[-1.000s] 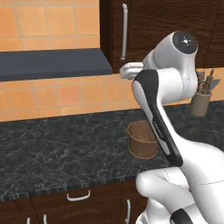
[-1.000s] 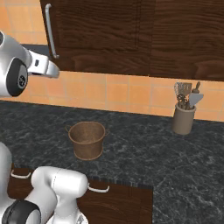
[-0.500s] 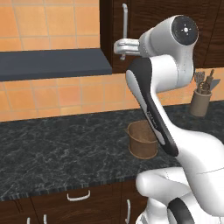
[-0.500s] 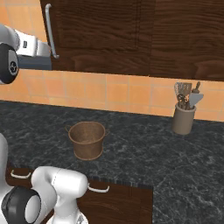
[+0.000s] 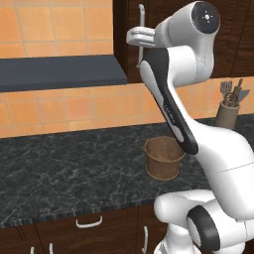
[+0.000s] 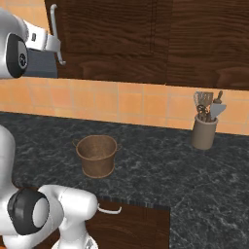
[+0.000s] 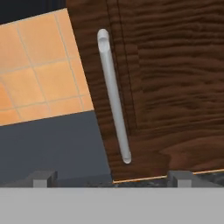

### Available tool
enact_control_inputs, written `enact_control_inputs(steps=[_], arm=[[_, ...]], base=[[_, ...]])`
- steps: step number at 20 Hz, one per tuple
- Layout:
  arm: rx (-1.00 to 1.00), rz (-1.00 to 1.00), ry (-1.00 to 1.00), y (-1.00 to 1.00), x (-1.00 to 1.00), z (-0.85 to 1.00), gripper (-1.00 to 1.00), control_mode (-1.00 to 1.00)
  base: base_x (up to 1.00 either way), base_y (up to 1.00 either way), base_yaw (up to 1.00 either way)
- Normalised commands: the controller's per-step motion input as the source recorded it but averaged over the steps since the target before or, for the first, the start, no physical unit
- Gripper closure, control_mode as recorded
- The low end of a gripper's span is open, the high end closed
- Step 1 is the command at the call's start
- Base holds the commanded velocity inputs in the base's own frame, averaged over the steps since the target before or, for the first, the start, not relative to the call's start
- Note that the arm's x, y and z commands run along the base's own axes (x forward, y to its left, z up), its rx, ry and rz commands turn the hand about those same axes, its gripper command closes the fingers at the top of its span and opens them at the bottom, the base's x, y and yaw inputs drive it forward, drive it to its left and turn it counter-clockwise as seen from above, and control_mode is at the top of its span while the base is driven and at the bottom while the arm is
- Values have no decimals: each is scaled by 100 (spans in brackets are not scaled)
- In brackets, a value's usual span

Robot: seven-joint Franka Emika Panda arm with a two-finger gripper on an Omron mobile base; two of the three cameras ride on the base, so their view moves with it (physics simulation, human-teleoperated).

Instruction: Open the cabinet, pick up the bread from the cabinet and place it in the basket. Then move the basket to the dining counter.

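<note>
On the far left, a dark grey shelf (image 5: 59,72) juts from an orange tiled wall (image 5: 54,106). Right of it hangs the cabinet (image 6: 116,39), dark brown wood grain with its door closed and a long vertical silver handle (image 7: 113,96) near the door's left edge. The pincer (image 5: 133,37) is raised to the handle's level, just beside it in the left base view. In the hand view its two dark fingertips (image 7: 42,177) stand wide apart, holding nothing, with the handle framed between and beyond them. Below, the round brown basket (image 6: 96,154) sits upright on the black marbled desk (image 6: 160,165). Further right, well apart from the basket, a grey-tan pot of utensils (image 6: 204,130) stands by the wall.
</note>
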Motion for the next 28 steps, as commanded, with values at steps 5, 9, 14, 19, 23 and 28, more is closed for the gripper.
enact_control_inputs(steps=[5, 9, 14, 19, 23, 28], arm=[[4, 0, -2, 0, 50, -5, -100, -100], [3, 0, -3, -3, 51, -6, -100, -100], [6, 0, 0, 0, 47, -4, -100, -100], [10, 0, 0, 0, 48, -18, -100, -100], [10, 0, -1, 0, 48, -32, -100, -100], [6, 0, -2, 0, 70, -14, -100, -100]], base=[[0, 0, 0], [0, 0, 0], [0, 0, 0], [0, 0, 0], [0, 0, 0], [0, 0, 0]])
